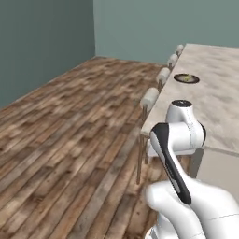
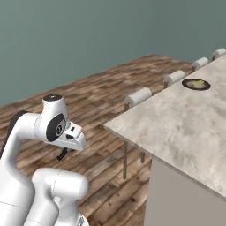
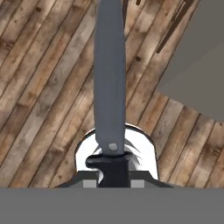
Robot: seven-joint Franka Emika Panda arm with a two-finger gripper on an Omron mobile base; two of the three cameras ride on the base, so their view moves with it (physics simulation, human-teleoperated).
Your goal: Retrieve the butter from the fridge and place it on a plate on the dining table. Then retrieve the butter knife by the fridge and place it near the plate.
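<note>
1. The end effector (image 3: pixel 113 175) is closed tight on the butter knife (image 3: pixel 109 78) by its dark handle.
2. The grey blade runs out from it above the wooden floor (image 3: pixel 39 65).
3. Far along the surface (image 1: pixel 214 98), the plate (image 1: pixel 186 78) carries the butter (image 1: pixel 187 77).

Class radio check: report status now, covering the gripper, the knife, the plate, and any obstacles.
Gripper shut on butter knife, over wood floor. Plate on dining table with butter on it. Chairs line the table's edge.
</note>
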